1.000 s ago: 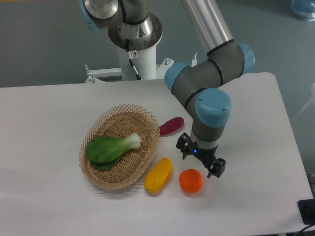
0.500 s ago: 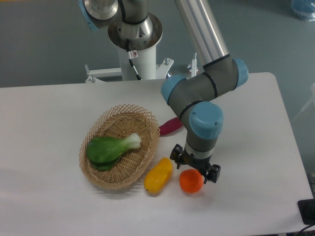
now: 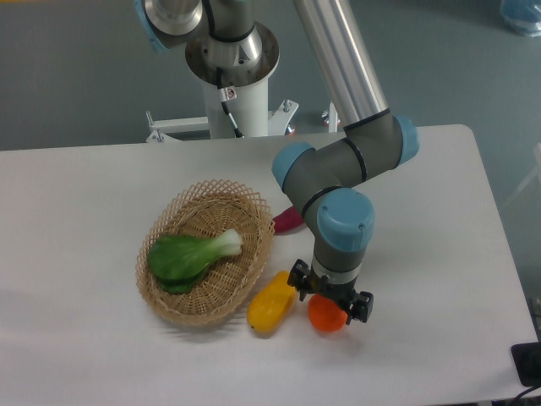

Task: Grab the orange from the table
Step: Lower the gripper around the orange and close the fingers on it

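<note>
The orange (image 3: 325, 315) is a small round bright-orange fruit lying on the white table (image 3: 76, 194) near its front edge. My gripper (image 3: 330, 299) hangs directly over it, fingers spread to either side of its top, one black fingertip (image 3: 297, 277) on the left and one on the right. The jaws are open and the upper part of the orange is hidden behind the gripper body. I cannot tell whether the fingers touch the fruit.
A yellow-orange mango-like fruit (image 3: 272, 301) lies just left of the orange. A wicker basket (image 3: 173, 228) holding a green leafy vegetable (image 3: 193, 255) stands further left. A purple oblong vegetable (image 3: 287, 222) pokes out behind the arm. The robot base (image 3: 230, 59) stands at the back.
The gripper has travelled left and down, from beside the orange's upper right to directly over it, now straddling its top. The orange and other items have stayed put.
</note>
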Available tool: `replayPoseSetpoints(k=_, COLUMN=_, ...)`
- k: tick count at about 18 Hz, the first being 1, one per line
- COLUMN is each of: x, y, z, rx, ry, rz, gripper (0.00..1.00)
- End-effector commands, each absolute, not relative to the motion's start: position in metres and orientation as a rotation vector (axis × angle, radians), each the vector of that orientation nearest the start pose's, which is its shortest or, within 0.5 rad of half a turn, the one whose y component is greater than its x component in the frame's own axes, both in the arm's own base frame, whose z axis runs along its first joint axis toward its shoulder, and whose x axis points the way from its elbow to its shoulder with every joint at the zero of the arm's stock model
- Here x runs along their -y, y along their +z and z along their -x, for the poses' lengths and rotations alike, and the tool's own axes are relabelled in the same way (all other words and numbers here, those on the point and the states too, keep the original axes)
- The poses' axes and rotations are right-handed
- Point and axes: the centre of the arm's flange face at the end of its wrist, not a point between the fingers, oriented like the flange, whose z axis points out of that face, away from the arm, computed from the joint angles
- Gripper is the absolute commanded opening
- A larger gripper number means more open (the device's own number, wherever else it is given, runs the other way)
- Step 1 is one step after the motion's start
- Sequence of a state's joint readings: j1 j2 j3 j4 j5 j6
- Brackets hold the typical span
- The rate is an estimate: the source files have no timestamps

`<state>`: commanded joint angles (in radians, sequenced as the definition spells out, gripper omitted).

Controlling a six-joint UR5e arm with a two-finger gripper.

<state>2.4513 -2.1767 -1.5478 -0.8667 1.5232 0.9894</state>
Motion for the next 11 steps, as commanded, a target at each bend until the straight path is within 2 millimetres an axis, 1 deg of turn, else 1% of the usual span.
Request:
replayPoseSetpoints(k=4, x=-0.538, y=0.202, z=0.439, rx=-0.172, ry=0.151, rz=3.045, gripper=1.00)
replayPoseSetpoints(k=11, x=-0.541, y=0.196, z=0.438, rx=-0.176, ry=0.156, rz=3.043, gripper=1.00)
